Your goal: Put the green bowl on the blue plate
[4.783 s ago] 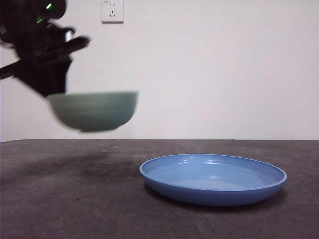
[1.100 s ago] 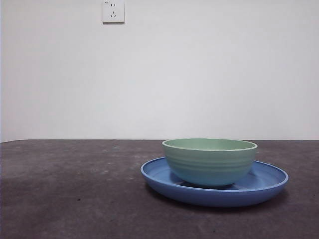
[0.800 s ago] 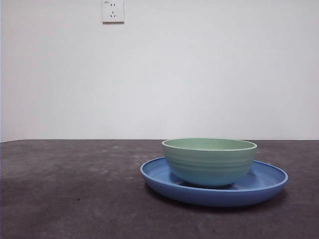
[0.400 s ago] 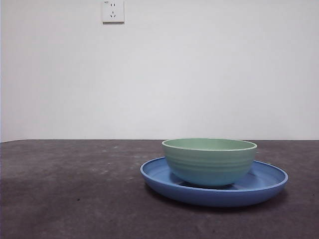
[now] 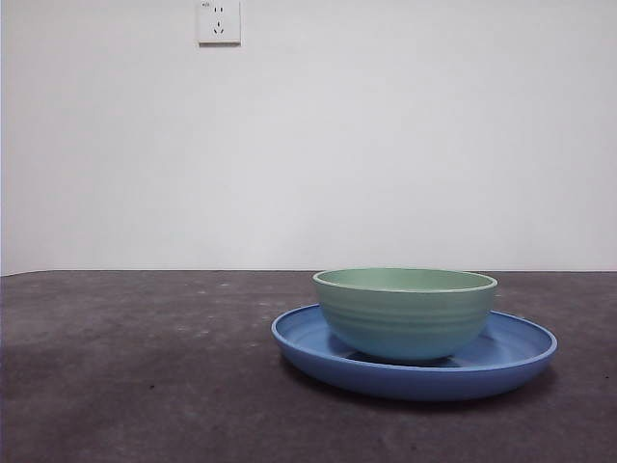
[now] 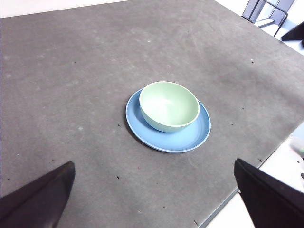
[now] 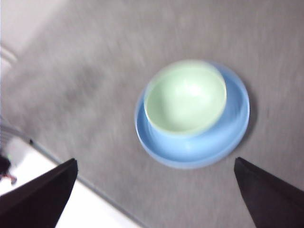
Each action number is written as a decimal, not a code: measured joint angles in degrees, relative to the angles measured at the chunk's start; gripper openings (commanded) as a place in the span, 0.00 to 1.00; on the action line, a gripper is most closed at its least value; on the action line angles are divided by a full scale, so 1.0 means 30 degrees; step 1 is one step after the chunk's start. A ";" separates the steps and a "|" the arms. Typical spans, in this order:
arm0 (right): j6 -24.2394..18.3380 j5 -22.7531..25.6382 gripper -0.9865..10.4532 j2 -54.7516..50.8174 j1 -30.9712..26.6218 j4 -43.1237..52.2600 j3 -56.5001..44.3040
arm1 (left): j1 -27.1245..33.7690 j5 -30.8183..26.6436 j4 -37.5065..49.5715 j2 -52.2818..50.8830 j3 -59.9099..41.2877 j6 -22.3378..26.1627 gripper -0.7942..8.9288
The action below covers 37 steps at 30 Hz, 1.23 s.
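Observation:
The green bowl (image 5: 405, 311) stands upright inside the blue plate (image 5: 521, 359) on the dark grey table, right of the middle in the front view. It sits a little off the plate's centre. Both also show in the left wrist view, bowl (image 6: 168, 105) on plate (image 6: 192, 137), and in the blurred right wrist view, bowl (image 7: 185, 96) on plate (image 7: 204, 147). My left gripper (image 6: 154, 199) is open, empty and high above the table, far from the bowl. My right gripper (image 7: 154, 199) is open, empty and also high above it. Neither arm shows in the front view.
A white wall with a power socket (image 5: 218, 20) stands behind the table. The table's edge (image 6: 228, 202) and a metal frame (image 6: 266, 10) beyond the table show in the left wrist view. The table's edge also shows in the right wrist view (image 7: 85, 183).
5.3 s ago a gripper held the bowl in the air left of the empty plate. Over the last 1.3 s the bowl has stood on the plate, unmoved, with no arm in the front view.

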 measured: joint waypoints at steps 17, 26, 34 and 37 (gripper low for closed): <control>-0.1246 -0.0590 0.54 0.9930 -0.2412 0.3730 0.0000 | -0.0007 0.0000 -0.0007 0.0000 0.0000 -0.0036 0.70; -0.1348 -0.0627 0.45 1.3260 -0.3344 0.5967 0.0000 | -0.0007 0.0000 -0.0007 0.0000 0.0000 -0.0036 0.70; -0.1377 -0.0627 0.36 1.6815 -0.3359 0.6958 0.0000 | -0.0007 0.0000 -0.0007 0.0000 0.0000 -0.0036 0.70; -0.1406 -0.1122 0.31 1.7486 -0.3359 0.7271 0.0000 | -0.0007 0.0000 -0.0007 0.0000 0.0000 -0.0036 0.70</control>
